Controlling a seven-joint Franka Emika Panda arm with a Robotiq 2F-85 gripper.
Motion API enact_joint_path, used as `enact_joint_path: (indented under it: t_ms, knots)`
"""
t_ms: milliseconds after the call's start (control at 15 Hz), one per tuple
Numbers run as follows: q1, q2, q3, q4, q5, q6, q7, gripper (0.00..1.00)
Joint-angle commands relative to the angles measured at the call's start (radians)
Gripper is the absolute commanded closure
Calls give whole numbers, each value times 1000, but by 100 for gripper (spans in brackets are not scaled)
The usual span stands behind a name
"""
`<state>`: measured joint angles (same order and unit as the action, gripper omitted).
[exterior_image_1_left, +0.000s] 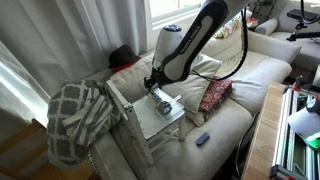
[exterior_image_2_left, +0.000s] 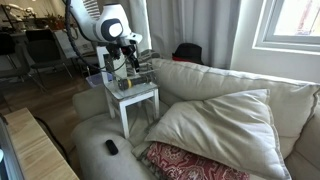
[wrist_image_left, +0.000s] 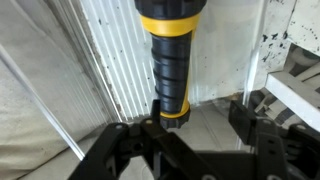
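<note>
While straddling the tail of the flashlight (wrist_image_left: 170, 60) atop the white table (exterior_image_1_left: 145, 122), grasps nothing in the gripper (wrist_image_left: 182, 122), jaws wide (pads clear of it); seemingly lying flat, unlifted.

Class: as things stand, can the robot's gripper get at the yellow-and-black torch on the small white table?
Probably yes. The gripper hovers right over the torch, jaws apart either side of its black end, with nothing gripped.

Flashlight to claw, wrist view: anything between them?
Nothing: wrist view shows the flashlight with its black tail inside the open claw, on the white slatted table.
</note>
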<state>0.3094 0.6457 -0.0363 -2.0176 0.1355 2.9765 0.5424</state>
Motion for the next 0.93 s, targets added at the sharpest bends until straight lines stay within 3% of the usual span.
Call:
enact_joint_path:
  t_ms: [0, 400, 467, 533, 667, 867]
  knots:
    - [69, -61, -69, -33, -2, -50, 11, 1]
    - [150, -233, -139, -75, -77, -192, 72, 0]
    - [155, -269, -139, -78, -98, -249, 94, 0]
    - [110, -312, -79, -77, -67, -324, 77, 0]
    - [117, -376, -85, -73, -122, -445, 162, 0]
    - [118, -449, -71, -32, -301, -688, 340, 0]
